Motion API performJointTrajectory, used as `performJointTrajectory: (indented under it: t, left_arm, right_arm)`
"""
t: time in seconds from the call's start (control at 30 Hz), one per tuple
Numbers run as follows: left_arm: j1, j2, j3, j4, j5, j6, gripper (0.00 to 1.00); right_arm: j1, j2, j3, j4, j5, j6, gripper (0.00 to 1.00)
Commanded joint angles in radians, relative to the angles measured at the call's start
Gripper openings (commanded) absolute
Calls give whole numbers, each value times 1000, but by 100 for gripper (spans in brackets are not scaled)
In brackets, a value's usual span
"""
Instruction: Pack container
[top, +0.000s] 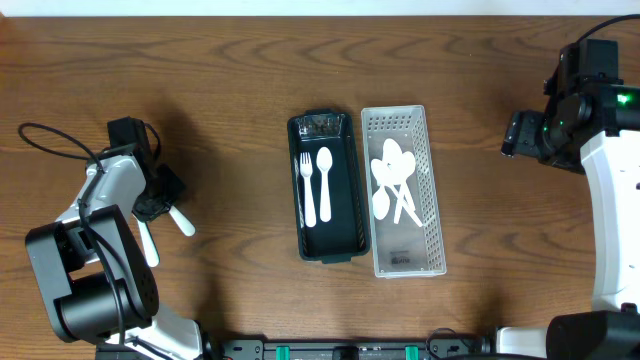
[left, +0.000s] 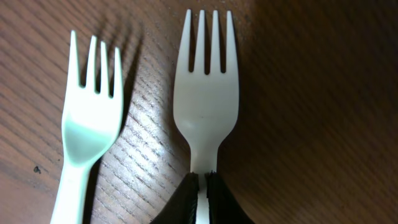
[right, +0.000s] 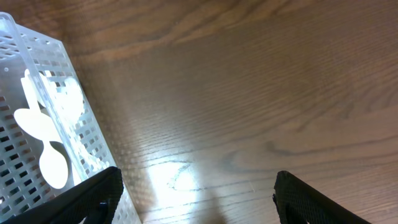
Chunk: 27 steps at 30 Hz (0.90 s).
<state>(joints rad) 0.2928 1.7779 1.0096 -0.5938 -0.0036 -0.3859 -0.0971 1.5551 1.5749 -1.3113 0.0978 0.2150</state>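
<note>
Container (top: 335, 240), black and oblong, sits at the middle of the wooden table (top: 230, 90), its long side running away from the robot. Touching or nearly touching its right wall is a white perforated basket (top: 410, 250) of about the same length, set parallel to it. The right arm hangs well to the right of the basket, over bare wood; its gripper (right: 199, 196) has its jaws spread wide with nothing between them, and a corner of the basket shows at the left edge of the right wrist view. The left arm is far to the left of the container, low over the table. Its gripper (left: 203, 193) is shut just above the handle of a white plastic fork (left: 205, 106), the tines pointing away from the fingers; whether that fork rests on the wood or is just clear of it I cannot tell. A second white fork (left: 90, 124) lies on the table just beside it, apart from it and roughly parallel. Inside the container lie a white fork (top: 306, 185) and a white spoon (top: 324, 185), side by side. Several white spoons (top: 393, 185) lie overlapping in the basket
</note>
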Motion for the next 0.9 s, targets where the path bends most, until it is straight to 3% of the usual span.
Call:
performJointTrajectory:
  t: [0.0, 0.2, 0.23, 0.33, 0.47, 0.87]
  left_arm:
    - [4, 18, -8, -6, -4, 7, 7]
    - [4, 18, -8, -7, -4, 7, 8]
    - [4, 18, -8, -7, -4, 7, 11]
    - [4, 18, -8, -6, -4, 7, 34]
    - [4, 18, -8, -6, -4, 7, 45]
    - [4, 18, -58, 84, -5, 8, 47]
  right_arm:
    - [-1, 3, -1, -1, 3, -14, 82]
    - [-1, 3, -1, -2, 3, -14, 82]
    - [-1, 3, -1, -2, 3, -14, 82]
    - [-1, 3, -1, -2, 3, -14, 82]
    - [-1, 3, -1, -2, 3, -14, 82]
    - [-1, 3, -1, -2, 3, -14, 82]
